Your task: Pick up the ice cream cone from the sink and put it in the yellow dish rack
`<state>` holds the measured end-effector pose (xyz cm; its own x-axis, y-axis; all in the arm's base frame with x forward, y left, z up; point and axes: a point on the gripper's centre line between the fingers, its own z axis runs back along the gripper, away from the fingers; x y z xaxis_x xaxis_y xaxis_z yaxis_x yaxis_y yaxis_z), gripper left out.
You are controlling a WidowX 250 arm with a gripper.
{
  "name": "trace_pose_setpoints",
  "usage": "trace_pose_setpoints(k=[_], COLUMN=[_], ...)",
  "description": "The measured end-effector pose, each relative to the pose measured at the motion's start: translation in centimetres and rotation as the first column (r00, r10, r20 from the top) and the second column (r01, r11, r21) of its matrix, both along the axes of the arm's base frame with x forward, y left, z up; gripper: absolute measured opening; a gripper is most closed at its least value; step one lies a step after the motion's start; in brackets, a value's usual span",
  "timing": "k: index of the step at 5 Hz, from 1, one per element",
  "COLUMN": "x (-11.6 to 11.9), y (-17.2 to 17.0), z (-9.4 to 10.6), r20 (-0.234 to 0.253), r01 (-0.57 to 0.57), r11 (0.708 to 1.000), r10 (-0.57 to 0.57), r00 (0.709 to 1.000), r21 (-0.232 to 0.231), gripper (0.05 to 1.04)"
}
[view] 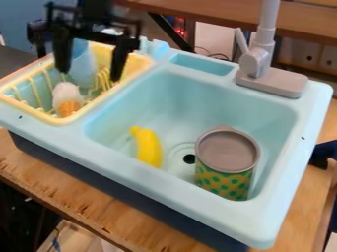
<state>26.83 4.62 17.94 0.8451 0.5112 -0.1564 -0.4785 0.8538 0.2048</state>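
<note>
Claw (pixel 91 74) spread above rack (pixel 33 108), perhaps over the orange-and-white toy (pixel 67 100); banana (pixel 149 147) and can (pixel 225 165) in sink (pixel 174 101).

A wooden shelf (pixel 197 12) runs behind, above pale, holed panels (pixel 299 54).

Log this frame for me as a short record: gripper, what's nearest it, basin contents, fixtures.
gripper: black gripper above the yellow rack, fingers apart, nothing seen held
rack: yellow rack at the picture's left end of the sink unit
in rack: white-and-orange item, identity unclear
basin: yellow banana; green-and-orange patterned can, upright, grey top up
drain: dark drain hole, between banana and can
faucet: grey faucet on the sink's far rim
sink: light blue sink unit on a wooden surface
</note>
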Motion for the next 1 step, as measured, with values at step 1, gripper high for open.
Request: trace_pose_setpoints(k=[1], x=[-0.71], y=[-2.25], z=[1.35], r20=[0.058], r01=[0.225], r11=[0.972], r10=[-0.221], r00=[0.974], r21=[-0.071], gripper=[1.01])
